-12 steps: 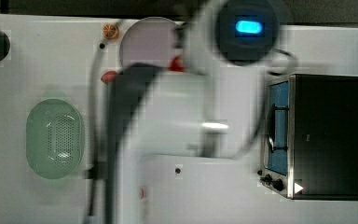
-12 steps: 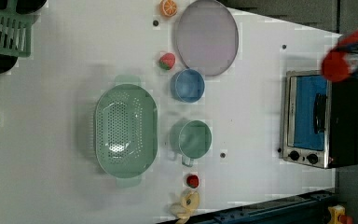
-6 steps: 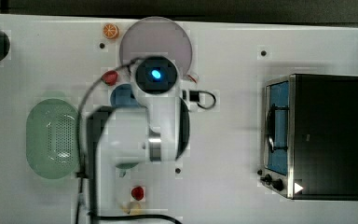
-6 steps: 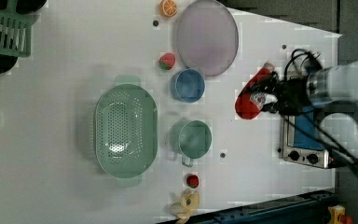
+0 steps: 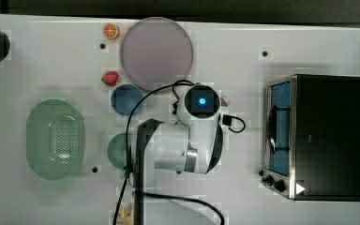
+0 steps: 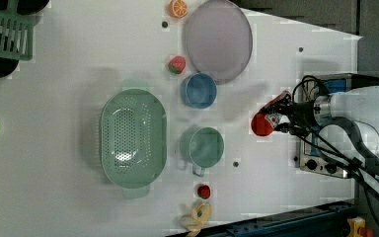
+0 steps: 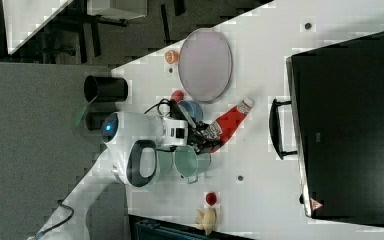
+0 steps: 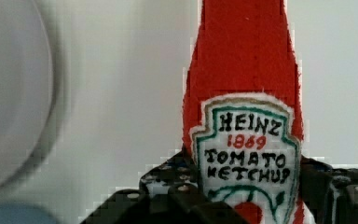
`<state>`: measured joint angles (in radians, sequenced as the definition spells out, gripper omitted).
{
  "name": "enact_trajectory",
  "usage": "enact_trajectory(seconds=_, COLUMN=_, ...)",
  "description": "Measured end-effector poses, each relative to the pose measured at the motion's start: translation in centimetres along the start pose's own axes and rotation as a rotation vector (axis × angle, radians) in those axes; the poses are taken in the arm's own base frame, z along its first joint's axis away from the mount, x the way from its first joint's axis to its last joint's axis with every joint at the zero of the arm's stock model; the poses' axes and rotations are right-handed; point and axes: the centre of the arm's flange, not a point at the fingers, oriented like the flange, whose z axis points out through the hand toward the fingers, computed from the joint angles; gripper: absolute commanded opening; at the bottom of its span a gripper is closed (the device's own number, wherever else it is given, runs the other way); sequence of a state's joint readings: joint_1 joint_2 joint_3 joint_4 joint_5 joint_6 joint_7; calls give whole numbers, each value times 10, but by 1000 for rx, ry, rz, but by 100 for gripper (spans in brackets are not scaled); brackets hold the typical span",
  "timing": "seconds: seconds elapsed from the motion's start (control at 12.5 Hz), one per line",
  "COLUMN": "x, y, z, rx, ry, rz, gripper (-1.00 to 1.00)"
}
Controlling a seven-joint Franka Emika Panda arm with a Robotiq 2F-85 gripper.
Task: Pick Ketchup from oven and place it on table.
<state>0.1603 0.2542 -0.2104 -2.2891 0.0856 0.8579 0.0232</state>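
With the black gripper (image 7: 207,137) clamped on the slim red Ketchup bottle (image 7: 228,124), lower it gently onto bare white table (image 7: 260,65), clear of the lilac plate (image 7: 204,64)

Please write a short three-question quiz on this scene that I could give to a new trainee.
1. True or false: the gripper is shut on the Ketchup bottle.
2. In the top view, the closed oven stands at which side of the table? A) the top view's left B) the top view's right C) the middle
3. In the left view, which fruit lies between the lilac plate and the green colander, just above the blue bowl?

Key
1. True: the wrist view shows the bottle clamped low on its label between the fingers.
2. B
3. A strawberry.
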Motion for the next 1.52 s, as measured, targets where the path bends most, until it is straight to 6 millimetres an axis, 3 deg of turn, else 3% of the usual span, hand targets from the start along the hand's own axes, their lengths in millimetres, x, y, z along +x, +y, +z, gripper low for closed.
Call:
enact_trajectory(seconds=0.08, x=5, y=2, z=10, rx=1, ry=17, rz=1, gripper=26)
enact_trajectory(seconds=0.16, x=7, y=4, z=20, rx=-14, ry=6, rz=6, gripper=42)
enact_trajectory(seconds=0.32, x=11, y=12, z=36, rx=-18, ry=21, rz=22, gripper=93)
enact_trajectory(seconds=0.64, x=6, y=10, z=36, rx=-12, ry=19, rz=15, gripper=100)
enact_trajectory(seconds=0.72, x=5, y=11, z=18, rx=-10, ry=37, rz=21, gripper=100)
enact_trajectory(seconds=0.88, x=4, y=10, z=-50, rx=50, ry=15, rz=92, gripper=100)
enact_trajectory(seconds=0.96, x=2, y=-16, z=-144, rx=126, ry=73, rz=37, gripper=100)
enact_trajectory(seconds=1.12, x=1, y=-37, z=-222, rx=219, ry=125, rz=18, gripper=100)
enact_trajectory(seconds=1.2, x=-8, y=-33, z=-267, rx=216, ry=120, rz=4, gripper=100)
enact_trajectory(seconds=1.28, x=-16, y=-26, z=-290, rx=207, ry=98, rz=7, gripper=100)
enact_trajectory(seconds=1.36, x=-19, y=-12, z=-332, rx=194, ry=83, rz=17, gripper=100)
enact_trajectory(seconds=1.44, x=-16, y=-5, z=-356, rx=187, ry=78, rz=41, gripper=100)
enact_trajectory(seconds=1.52, x=-19, y=3, z=-364, rx=167, ry=59, rz=46, gripper=100)
